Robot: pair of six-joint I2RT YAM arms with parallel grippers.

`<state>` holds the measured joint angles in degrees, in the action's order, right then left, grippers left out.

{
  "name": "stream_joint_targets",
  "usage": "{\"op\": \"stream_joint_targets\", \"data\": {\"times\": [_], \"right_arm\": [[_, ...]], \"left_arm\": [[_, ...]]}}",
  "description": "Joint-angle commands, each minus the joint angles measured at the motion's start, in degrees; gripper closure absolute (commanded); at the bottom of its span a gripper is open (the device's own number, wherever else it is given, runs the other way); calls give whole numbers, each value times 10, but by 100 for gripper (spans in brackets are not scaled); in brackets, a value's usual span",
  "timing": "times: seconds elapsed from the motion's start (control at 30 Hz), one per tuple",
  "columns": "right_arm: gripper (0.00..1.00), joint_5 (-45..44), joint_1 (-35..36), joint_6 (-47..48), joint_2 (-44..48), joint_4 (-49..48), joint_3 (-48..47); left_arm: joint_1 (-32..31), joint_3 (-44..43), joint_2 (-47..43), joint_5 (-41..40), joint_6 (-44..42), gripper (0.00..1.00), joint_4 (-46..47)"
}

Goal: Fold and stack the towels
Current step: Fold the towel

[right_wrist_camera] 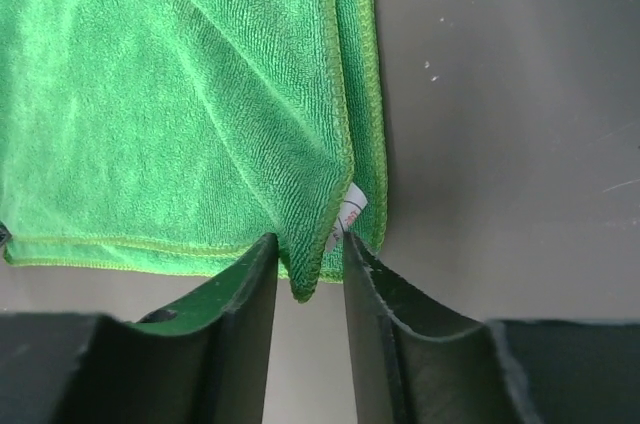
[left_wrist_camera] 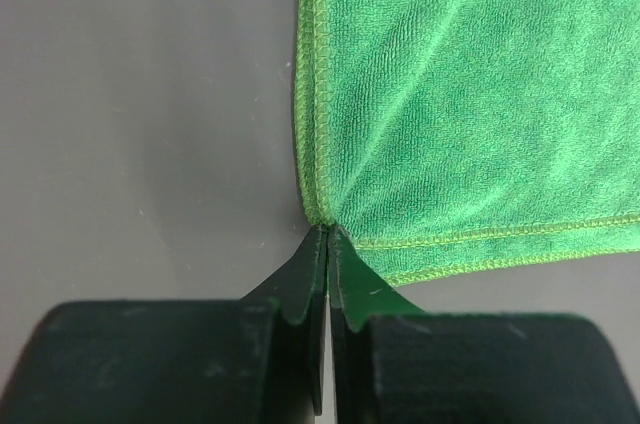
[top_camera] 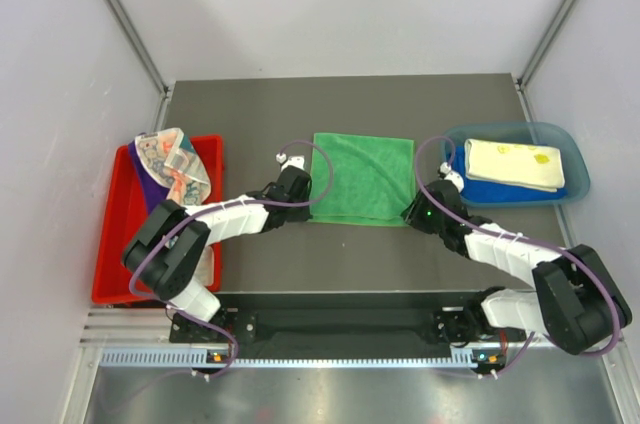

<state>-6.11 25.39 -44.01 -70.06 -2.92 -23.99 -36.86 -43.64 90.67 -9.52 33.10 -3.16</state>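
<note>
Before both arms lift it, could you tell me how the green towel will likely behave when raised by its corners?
Probably floppy: the green towel is thin folded terry, creasing toward the left gripper. Likely light and grippy, though the right gripper only straddles its corner, so that side may slip.

The left arm (top_camera: 235, 216) and the right arm (top_camera: 500, 244) look alike: smooth white covers on the long links, bulky black housings at the joints. A thin lilac cable (top_camera: 331, 172) runs along each. A small green light (top_camera: 428, 212) glows on the right arm's black wrist housing. The fingers (left_wrist_camera: 150, 364) are matte black blocks that narrow to thin wedge tips.
</note>
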Motion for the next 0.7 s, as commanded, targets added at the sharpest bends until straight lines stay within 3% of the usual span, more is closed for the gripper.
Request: {"op": "stream_joint_targets", "data": {"times": [0.0, 0.37, 0.67], "right_arm": [[69, 0, 7, -5, -3, -31, -11], [99, -14, 9, 19, 12, -2, -40], [100, -10, 8, 28, 49, 15, -57]], "left_arm": [[-1, -15, 13, -15, -5, 98, -7], [-1, -21, 6, -20, -15, 100, -20], [-1, -36, -21, -24, -23, 100, -47]]}}
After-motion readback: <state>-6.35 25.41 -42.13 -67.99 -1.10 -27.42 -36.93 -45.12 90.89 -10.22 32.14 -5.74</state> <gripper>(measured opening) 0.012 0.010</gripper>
